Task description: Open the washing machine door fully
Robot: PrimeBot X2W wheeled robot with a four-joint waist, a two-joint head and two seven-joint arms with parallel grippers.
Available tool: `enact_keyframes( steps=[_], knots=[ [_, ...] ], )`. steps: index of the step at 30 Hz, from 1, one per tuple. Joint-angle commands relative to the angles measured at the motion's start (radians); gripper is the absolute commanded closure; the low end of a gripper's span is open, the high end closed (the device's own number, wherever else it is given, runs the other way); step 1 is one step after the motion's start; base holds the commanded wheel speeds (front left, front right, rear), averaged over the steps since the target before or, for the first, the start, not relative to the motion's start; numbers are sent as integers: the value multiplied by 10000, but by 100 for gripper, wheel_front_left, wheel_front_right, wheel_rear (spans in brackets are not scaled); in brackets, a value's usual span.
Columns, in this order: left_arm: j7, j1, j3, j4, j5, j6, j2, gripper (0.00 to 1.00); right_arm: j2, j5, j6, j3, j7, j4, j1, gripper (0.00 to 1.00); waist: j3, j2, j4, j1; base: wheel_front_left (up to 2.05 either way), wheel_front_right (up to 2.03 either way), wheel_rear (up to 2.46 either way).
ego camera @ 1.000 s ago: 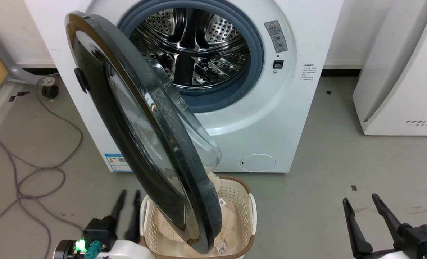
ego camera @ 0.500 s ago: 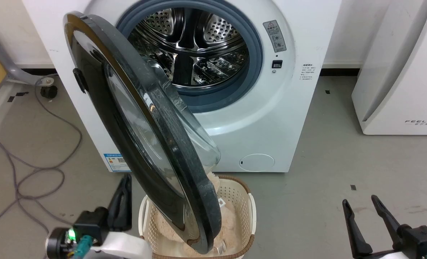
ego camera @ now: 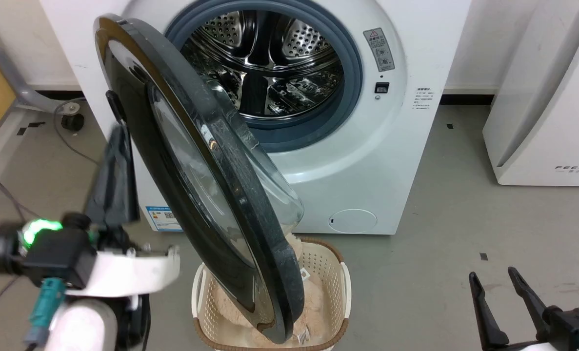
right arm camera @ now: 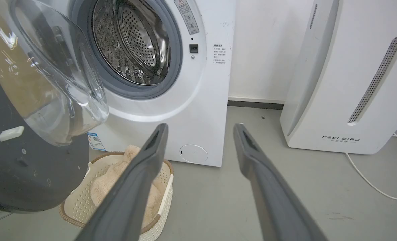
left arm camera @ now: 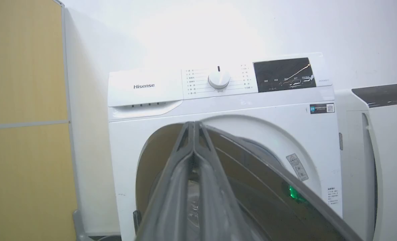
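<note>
Door point(ego camera: 196, 185) | hinged on left of washer point(ego camera: 391, 161), swung roughly halfway out, near edge over basket point(ego camera: 346, 292) | left claw point(ego camera: 118, 139) clenched, empty, raised beside outer face, contact unclear | right claw point(ego camera: 491, 275) released, idle near right | remaining: push wider to full swing

glossy black washing machine door point(ego camera: 206, 195) – partly open, white washing machine point(ego camera: 367, 161) – steel drum exposed
</note>
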Motion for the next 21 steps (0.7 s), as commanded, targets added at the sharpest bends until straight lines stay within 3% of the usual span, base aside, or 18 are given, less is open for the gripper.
enact_keyframes(
  steps=[1, 9, 16, 21],
  knots=[
    [53, -410, 2, -389, 97, 58, 54, 100, 37, 33, -9, -34, -14, 44, 109, 0, 7, -1, 25, 0, 0, 0, 0],
    [206, -1731, -674, -1522, 68, -134, -321, 100, 37, -36, -9, -64, 24, 92, 49, 0, 55, -1, 69, 0, 0, 0, 0],
    [820, -2093, -2555, -1638, -293, -777, -1022, 100, 37, 3, -9, -62, 66, 144, 87, 0, 27, -1, 69, 0, 0, 0, 0],
    [1543, -1592, -3628, -1552, -508, -974, -1186, 100, 37, 65, -9, -50, 94, 190, 147, 0, -17, -1, 59, 0, 0, 0, 0]
  ],
)
